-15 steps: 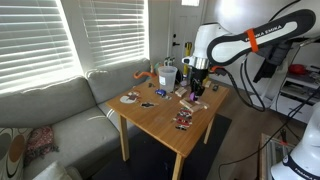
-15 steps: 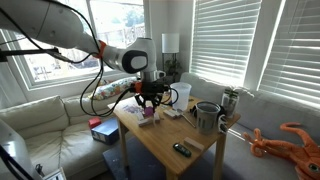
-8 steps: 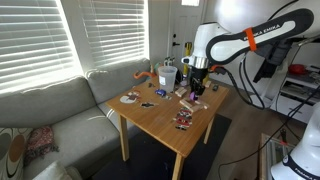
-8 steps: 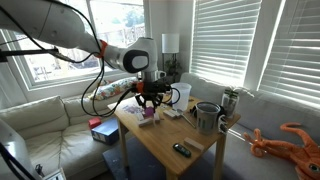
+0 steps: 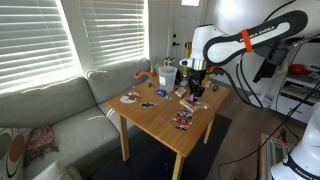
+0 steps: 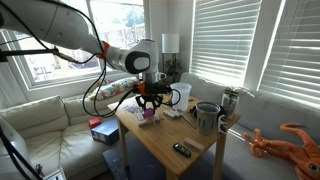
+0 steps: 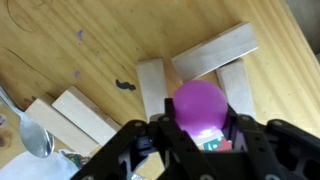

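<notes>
Purple round-topped object gripped in claw, above wooden blocks; rounded end faces wrist camera, long axis unclear.

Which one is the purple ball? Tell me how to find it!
Look at the wooden table, at the end where the robot's gripper reaches down. Clamped in it is the purple ball, just above some flat pale wooden blocks. It is the only round, bright purple thing there; its neighbours are flat wood and a shiny spoon.
</notes>
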You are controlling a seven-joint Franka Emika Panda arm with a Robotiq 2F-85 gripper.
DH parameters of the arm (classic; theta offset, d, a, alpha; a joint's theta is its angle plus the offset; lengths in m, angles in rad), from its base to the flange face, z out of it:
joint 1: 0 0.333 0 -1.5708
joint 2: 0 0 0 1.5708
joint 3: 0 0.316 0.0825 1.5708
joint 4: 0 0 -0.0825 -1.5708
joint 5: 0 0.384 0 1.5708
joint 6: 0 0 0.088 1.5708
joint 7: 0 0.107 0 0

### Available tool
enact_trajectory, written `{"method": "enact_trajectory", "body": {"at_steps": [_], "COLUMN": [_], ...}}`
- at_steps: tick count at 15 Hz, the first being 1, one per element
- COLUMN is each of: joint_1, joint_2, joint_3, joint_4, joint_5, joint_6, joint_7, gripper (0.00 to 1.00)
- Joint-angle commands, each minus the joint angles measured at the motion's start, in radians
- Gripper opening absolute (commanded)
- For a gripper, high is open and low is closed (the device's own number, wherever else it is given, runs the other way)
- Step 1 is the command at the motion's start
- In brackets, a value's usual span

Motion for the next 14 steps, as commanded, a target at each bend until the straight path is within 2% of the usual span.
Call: {"method": "enact_trajectory", "body": {"at_steps": [1,2,3,6,10,14], "joint_1": [-0.017,-0.017,-0.017,-0.018,-0.022,-0.034], "joint_2": [0.015,0.003,-0.01,-0.035,-0.074,-0.126], "joint_3": [0.015,0.016,0.016,0.017,0.01,0.0], "joint_4": [0.035,0.028,0.021,0.016,0.008,0.02], "joint_5": [0.043,0.044,0.05,0.045,0.049,0.135], "joint_6": [-0.045,-0.039,-0.028,-0.018,-0.02,-0.091], "joint_7": [-0.032,-0.045,-0.046,-0.052,-0.028,0.088], "gripper": [0.7,0.71,0.76,0.98,1.0,1.0]}}
